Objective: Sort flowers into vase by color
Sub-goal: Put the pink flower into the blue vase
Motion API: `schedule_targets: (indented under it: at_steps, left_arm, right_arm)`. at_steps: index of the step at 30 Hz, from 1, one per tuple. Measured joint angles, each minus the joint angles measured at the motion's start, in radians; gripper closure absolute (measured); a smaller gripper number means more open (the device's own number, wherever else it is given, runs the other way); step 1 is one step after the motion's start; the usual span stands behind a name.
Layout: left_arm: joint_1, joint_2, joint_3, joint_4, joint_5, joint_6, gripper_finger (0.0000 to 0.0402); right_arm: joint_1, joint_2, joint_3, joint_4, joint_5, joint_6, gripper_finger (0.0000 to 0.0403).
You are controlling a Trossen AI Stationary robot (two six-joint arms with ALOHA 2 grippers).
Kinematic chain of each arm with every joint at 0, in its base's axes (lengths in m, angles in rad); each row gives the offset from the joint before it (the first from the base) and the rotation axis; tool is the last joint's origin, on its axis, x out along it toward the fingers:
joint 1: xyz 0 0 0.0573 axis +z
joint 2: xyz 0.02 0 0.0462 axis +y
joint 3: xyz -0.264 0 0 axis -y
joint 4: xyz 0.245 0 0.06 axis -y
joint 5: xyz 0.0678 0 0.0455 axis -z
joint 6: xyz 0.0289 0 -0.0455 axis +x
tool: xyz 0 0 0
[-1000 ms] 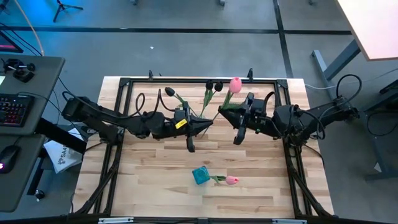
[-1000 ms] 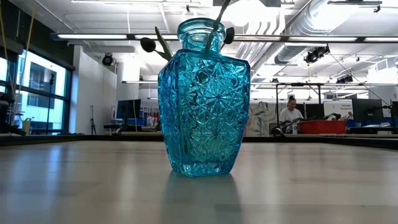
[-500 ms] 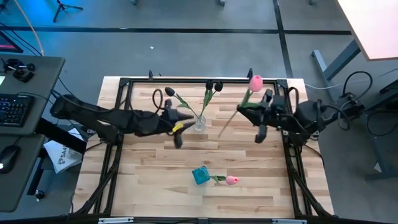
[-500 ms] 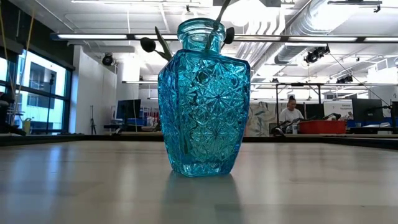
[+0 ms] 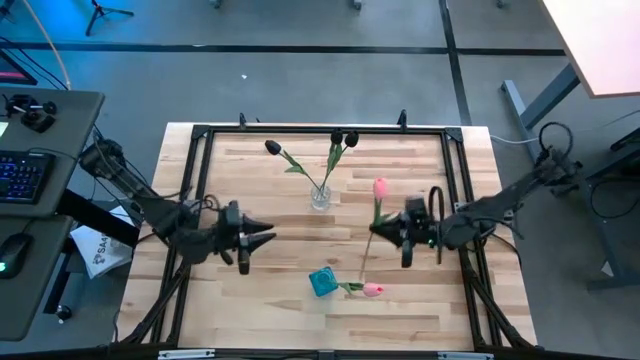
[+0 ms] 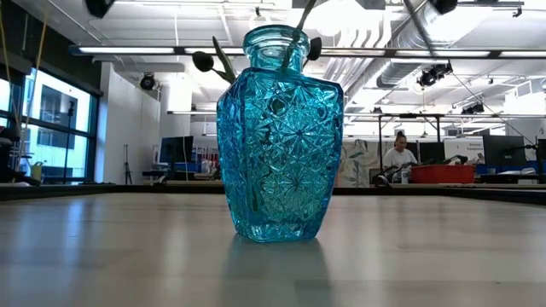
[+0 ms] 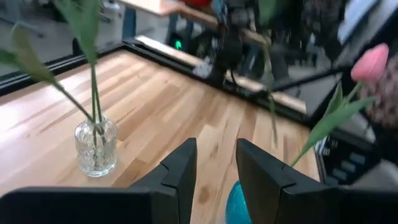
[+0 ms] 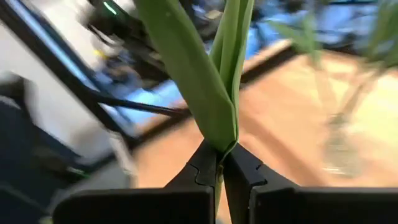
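Right gripper (image 5: pixel 378 229) hung above the right side of the worktop (image 5: pixel 260 310), its jaws clamped on the stem of a pink tulip (image 5: pixel 380 187); the right wrist view showed the green stem and leaf (image 8: pixel 211 81) pinched between them. Left gripper (image 5: pixel 268 234) hung over the left side, jaws slightly parted and holding nothing. A clear glass vase (image 5: pixel 319 197) near the back edge held three dark tulips (image 5: pixel 271 147). A blue glass vase (image 5: pixel 322 282) stood near the front, with a second pink tulip (image 5: pixel 372 290) leaning out of it toward the right.
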State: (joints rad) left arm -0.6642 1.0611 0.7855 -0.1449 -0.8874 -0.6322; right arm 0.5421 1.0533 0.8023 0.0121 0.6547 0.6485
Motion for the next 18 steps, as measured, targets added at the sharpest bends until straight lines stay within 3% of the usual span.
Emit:
schedule_targets:
  at_steps: [4,7,10,15,18]
  left_arm:
    - [-0.053,-0.001,-0.080,0.184,-0.106,-0.013,0.0303]
    - [-0.058,0.000,-0.096,0.256,-0.118,0.016,0.0303]
    - [-0.057,0.000,-0.096,0.294,-0.121,0.064,0.0303]
    - [-0.057,0.000,-0.096,0.337,-0.123,0.103,0.0303]
    - [-0.057,0.001,-0.096,0.338,-0.121,0.079,0.0303]
  right_arm:
    - [-0.053,0.050,-0.185,0.553,-0.084,-0.116,0.0402]
    - [-0.102,0.093,-0.224,0.792,-0.117,-0.246,0.0402]
    - [-0.148,0.129,-0.190,0.797,-0.153,-0.349,0.0402]
    - [-0.202,0.210,-0.058,0.698,-0.397,-0.339,0.0402]
    - [-0.196,0.263,0.021,0.578,-0.489,-0.337,0.0402]
